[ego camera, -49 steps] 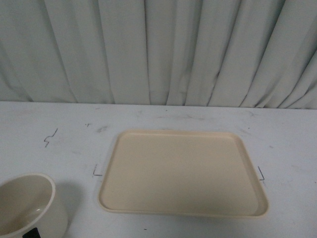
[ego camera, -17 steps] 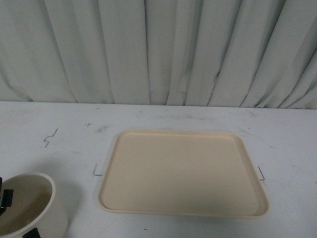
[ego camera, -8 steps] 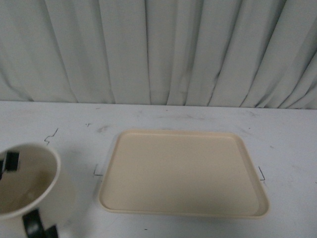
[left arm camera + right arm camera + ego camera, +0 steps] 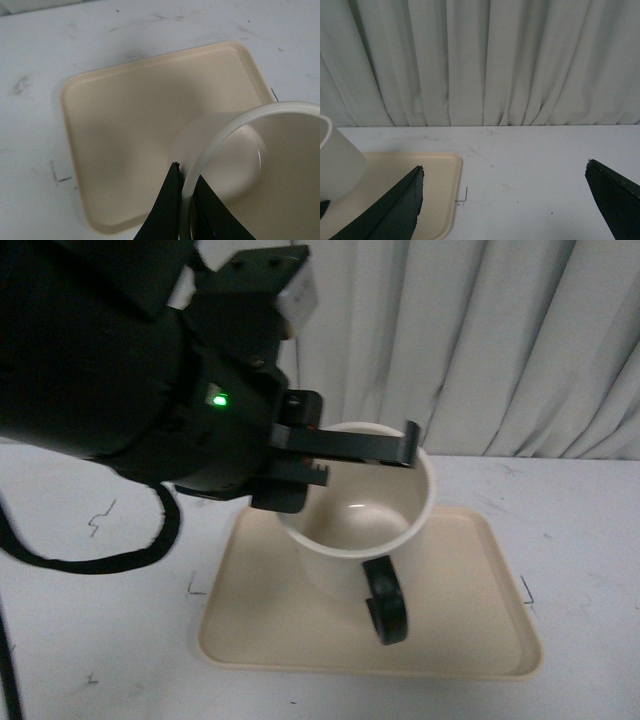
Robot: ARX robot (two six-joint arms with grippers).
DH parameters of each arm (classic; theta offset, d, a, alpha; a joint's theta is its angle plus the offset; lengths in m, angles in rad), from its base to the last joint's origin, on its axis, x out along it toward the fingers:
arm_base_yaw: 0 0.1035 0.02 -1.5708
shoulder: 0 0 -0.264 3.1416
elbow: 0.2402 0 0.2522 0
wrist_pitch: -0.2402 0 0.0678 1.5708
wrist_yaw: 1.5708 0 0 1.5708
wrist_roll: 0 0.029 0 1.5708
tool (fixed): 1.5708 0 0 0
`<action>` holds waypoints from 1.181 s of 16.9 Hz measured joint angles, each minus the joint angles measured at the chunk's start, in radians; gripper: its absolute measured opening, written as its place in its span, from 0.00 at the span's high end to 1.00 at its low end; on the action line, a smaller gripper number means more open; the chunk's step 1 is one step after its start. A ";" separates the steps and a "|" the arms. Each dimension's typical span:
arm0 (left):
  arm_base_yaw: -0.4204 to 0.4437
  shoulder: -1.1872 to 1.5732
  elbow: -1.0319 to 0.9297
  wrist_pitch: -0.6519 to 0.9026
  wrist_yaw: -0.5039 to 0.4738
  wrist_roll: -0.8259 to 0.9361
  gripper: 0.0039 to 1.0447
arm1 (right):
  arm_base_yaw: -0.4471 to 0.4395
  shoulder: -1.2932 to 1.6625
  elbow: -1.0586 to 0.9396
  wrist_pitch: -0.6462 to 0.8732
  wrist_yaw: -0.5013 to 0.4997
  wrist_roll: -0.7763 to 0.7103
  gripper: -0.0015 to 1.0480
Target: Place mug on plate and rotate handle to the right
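The cream-white mug (image 4: 345,540) hangs over the middle of the beige plate (image 4: 470,640), slightly tilted. I cannot tell whether its base touches the plate. Its black handle (image 4: 387,602) points toward the front edge of the table, toward the camera. The smiley face is hidden. My left gripper (image 4: 365,455) is shut on the mug's rim, with one finger outside the wall and one inside, as the left wrist view (image 4: 186,172) shows over the plate (image 4: 125,115). My right gripper (image 4: 503,167) is open and empty over bare table to the right of the plate (image 4: 437,190). The mug (image 4: 335,162) shows at that view's edge.
The white table (image 4: 580,540) has black corner marks by the plate's sides (image 4: 195,590) and a scribble (image 4: 103,517) at the left. A pale curtain (image 4: 500,340) hangs behind. My bulky left arm (image 4: 110,360) and its cable (image 4: 100,562) fill the left of the front view.
The mug has been lifted from the table's front left and carried right over the plate. My left arm now fills the left of the front view.
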 joint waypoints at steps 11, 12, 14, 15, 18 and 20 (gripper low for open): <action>-0.003 0.408 0.295 -0.054 -0.004 0.104 0.98 | 0.000 0.000 0.000 0.000 0.000 0.000 0.06; -0.001 0.421 0.306 -0.064 -0.006 0.104 0.98 | 0.000 0.000 0.000 0.000 0.000 0.000 0.06; 0.004 0.440 0.318 -0.075 -0.002 0.108 0.98 | 0.000 0.000 0.000 0.000 0.000 0.000 0.06; 0.005 0.441 0.322 -0.080 -0.003 0.111 0.98 | 0.000 0.000 0.000 0.000 0.000 0.000 0.06; 0.007 0.446 0.339 -0.112 0.021 0.125 0.86 | 0.000 0.000 0.000 0.000 0.000 0.000 0.06; 0.009 0.444 0.339 -0.112 0.024 0.127 0.69 | 0.000 0.000 0.000 0.000 0.000 0.000 0.06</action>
